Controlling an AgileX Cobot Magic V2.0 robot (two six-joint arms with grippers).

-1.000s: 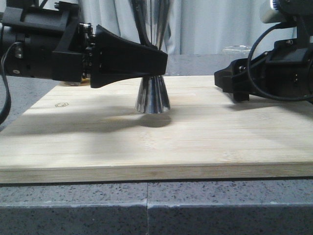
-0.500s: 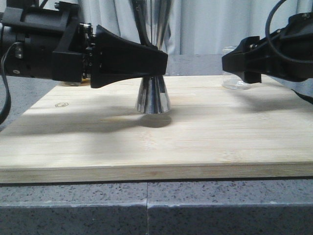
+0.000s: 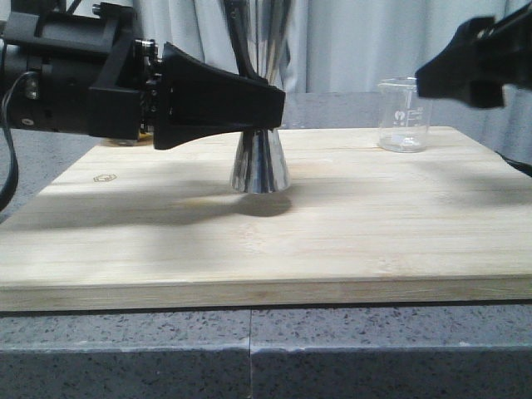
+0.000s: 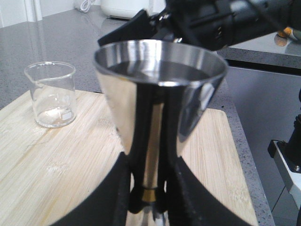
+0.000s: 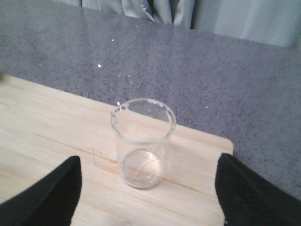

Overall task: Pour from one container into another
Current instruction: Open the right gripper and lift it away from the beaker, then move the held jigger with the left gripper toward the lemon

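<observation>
The steel hourglass jigger (image 3: 260,166) is held upright just above the wooden board (image 3: 249,241), left of its middle. My left gripper (image 3: 268,104) is shut on its waist, where a gold band shows between the black fingers (image 4: 117,197) in the left wrist view. The clear glass beaker (image 3: 405,116) stands upright and alone at the board's back right corner, looking almost empty. My right gripper (image 3: 459,76) hangs open, raised to the right of the beaker's rim and touching nothing. In the right wrist view the beaker (image 5: 142,141) sits ahead, between the spread fingers (image 5: 51,193).
The board lies on a grey speckled counter (image 3: 249,349) with a seam down its front face. Grey curtains hang behind. The right arm (image 4: 221,23) shows beyond the jigger's rim (image 4: 160,52) in the left wrist view.
My right gripper has risen and drawn back to the right, uncovering the beaker, which stays on the board. The left gripper and jigger have not moved.
</observation>
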